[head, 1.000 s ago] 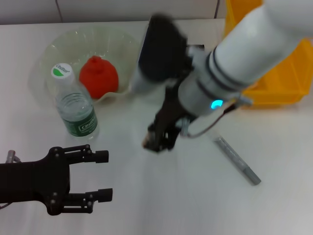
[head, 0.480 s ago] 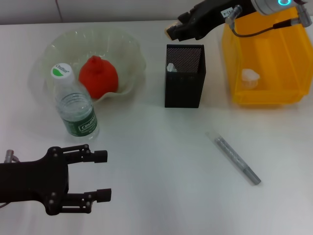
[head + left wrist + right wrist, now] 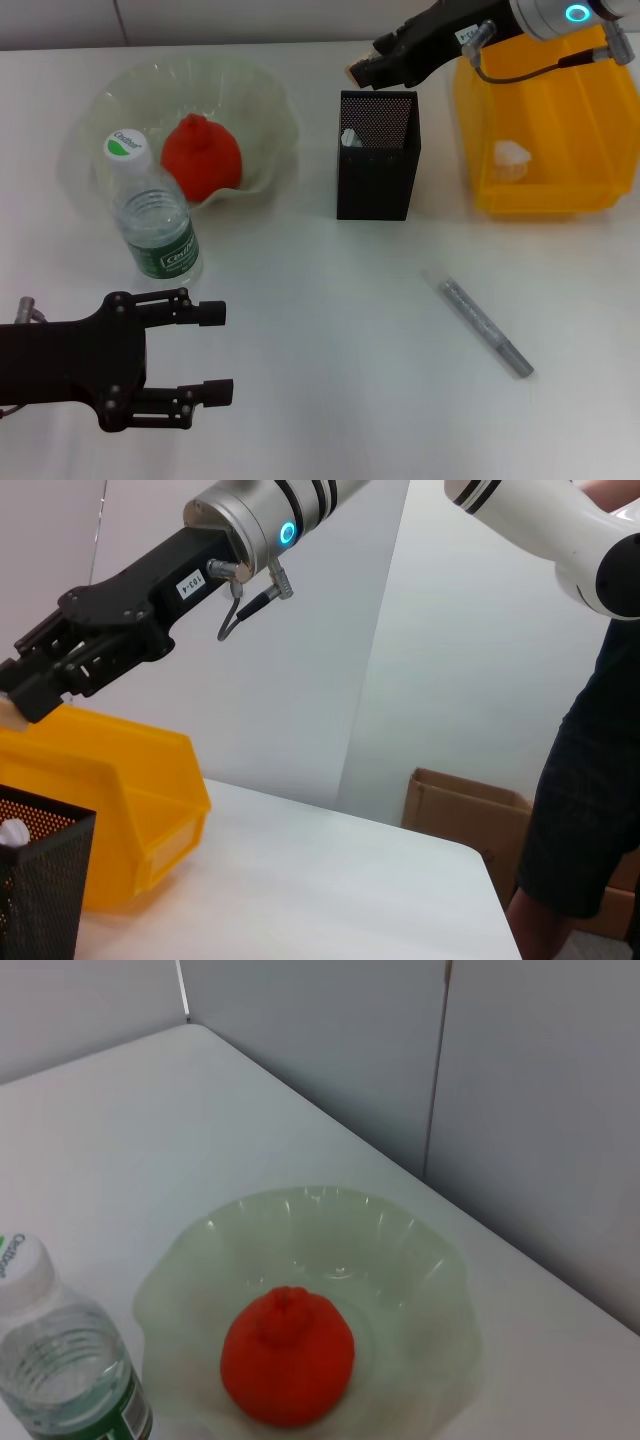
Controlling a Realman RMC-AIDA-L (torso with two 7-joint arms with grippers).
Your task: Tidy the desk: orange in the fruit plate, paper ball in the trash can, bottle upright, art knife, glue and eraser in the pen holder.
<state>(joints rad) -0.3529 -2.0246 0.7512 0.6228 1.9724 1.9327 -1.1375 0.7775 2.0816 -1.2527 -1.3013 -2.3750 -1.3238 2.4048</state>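
Note:
My right gripper (image 3: 366,70) hangs just above the back rim of the black mesh pen holder (image 3: 378,160), shut on a small tan eraser (image 3: 357,71). The left wrist view shows that gripper (image 3: 30,690) over the holder (image 3: 40,880) too. A white item (image 3: 348,137) stands inside the holder. The orange (image 3: 200,155) lies in the translucent fruit plate (image 3: 265,105). The bottle (image 3: 150,215) stands upright in front of the plate. A grey art knife (image 3: 485,326) lies on the table at the right. The paper ball (image 3: 510,155) sits in the yellow trash can (image 3: 545,195). My left gripper (image 3: 208,352) is open at the near left.
A cardboard box (image 3: 460,800) and a standing person (image 3: 580,780) are beyond the table's far side in the left wrist view. The right wrist view shows the orange (image 3: 287,1355), the plate (image 3: 420,1260) and the bottle (image 3: 60,1360).
My right arm rose from the table's middle with the eraser and swung back over the pen holder, then edged slightly right. My left gripper hardly moved.

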